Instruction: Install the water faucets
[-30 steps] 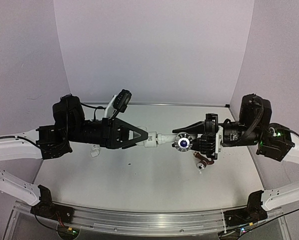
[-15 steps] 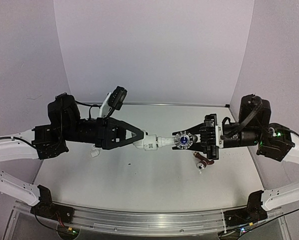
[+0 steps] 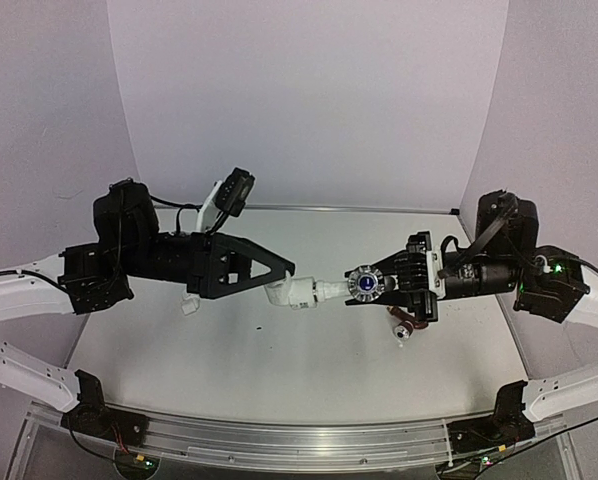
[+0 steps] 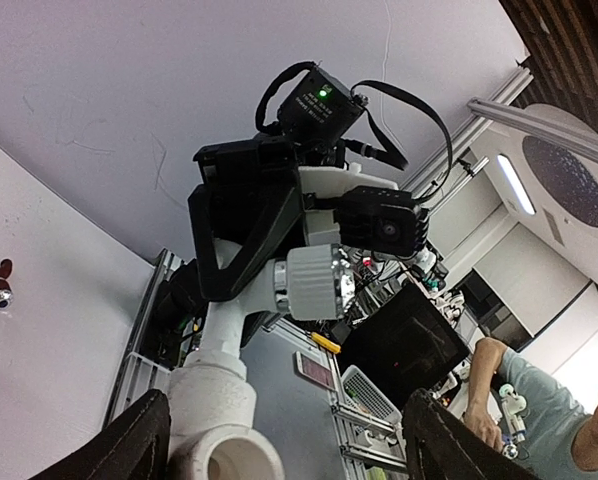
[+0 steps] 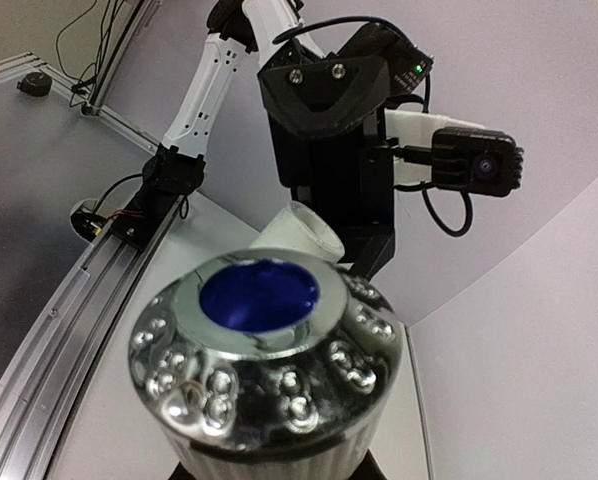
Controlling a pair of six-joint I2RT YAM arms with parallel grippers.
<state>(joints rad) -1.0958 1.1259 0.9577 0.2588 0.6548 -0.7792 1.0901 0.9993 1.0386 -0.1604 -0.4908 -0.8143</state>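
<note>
A water faucet (image 3: 363, 284) with a silvery knob and blue centre hangs above the table, and my right gripper (image 3: 391, 282) is shut on it. A white elbow fitting (image 3: 293, 293) sits on its threaded end. My left gripper (image 3: 287, 270) is open, its tips just above and left of the fitting. In the left wrist view the fitting (image 4: 222, 437) stands between the spread fingers (image 4: 139, 445), nearer the left one, with the knob (image 4: 314, 282) beyond. The right wrist view is filled by the knob (image 5: 264, 370), which hides my fingers. A second faucet (image 3: 405, 326) lies on the table below the right gripper.
Another white fitting (image 3: 189, 303) lies on the table under the left arm. The grey table (image 3: 279, 370) has a metal rail (image 3: 279, 438) along its near edge. White walls close in the back and both sides.
My left gripper has opened and let go of the elbow fitting. The right gripper still holds the faucet with the fitting on it, tilted slightly.
</note>
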